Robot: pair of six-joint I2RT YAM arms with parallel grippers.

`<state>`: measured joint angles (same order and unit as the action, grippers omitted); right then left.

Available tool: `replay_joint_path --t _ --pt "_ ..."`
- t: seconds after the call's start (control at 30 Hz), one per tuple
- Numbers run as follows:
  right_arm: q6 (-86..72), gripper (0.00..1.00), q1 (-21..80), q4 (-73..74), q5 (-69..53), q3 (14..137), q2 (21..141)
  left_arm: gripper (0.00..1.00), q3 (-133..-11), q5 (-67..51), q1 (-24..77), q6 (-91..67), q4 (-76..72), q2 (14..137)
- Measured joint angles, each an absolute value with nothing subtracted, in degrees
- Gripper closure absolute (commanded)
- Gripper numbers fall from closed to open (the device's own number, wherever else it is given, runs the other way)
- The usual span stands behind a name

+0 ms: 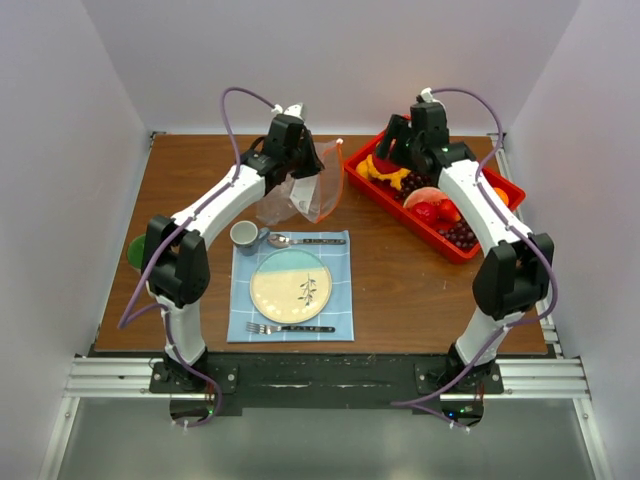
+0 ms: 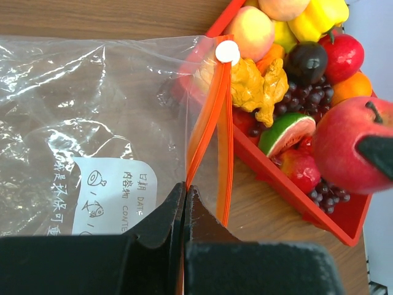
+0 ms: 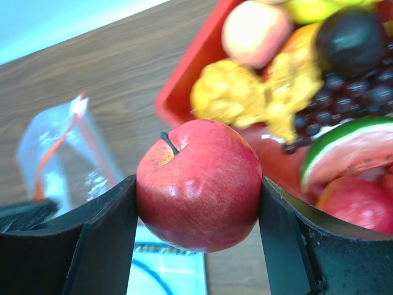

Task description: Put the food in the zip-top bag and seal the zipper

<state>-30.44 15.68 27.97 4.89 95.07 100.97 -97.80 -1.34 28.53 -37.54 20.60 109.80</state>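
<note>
Right gripper [image 3: 198,187] clamping red apple [image 3: 202,160], left gripper [image 2: 186,193] pinching zipper [image 2: 209,120] of bag [image 2: 92,92]

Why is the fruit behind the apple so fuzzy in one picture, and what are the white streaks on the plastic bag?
Right wrist view: focus sits on the near red apple, so the red tray of fruit and the zip-top bag beyond it blur. Left wrist view: the bag's wrinkles catch the light as white glare. Top view: even light, soft shadows.
</note>
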Motion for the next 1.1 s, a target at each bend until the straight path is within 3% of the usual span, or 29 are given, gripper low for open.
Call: replay_joint_path --t 0.33,0.77,0.97,1.1 --pt "-34.24 0.87 26.94 24.71 1.74 94.59 100.25 1.0 -97.8 -4.32 28.64 -39.79 20.16 109.8" --pt "-36.6 0.81 26.61 24.97 3.62 95.79 110.34 1.0 -97.8 -7.86 28.8 -41.45 18.85 108.33" --pt "-37.15 0.61 26.74 25.28 5.1 96.57 110.41 1.0 -97.76 -10.26 28.91 -42.02 16.53 108.09" --pt "-37.12 0.4 26.72 25.36 5.93 96.9 110.41 1.0 -96.9 -11.66 28.91 -42.48 13.96 108.09"
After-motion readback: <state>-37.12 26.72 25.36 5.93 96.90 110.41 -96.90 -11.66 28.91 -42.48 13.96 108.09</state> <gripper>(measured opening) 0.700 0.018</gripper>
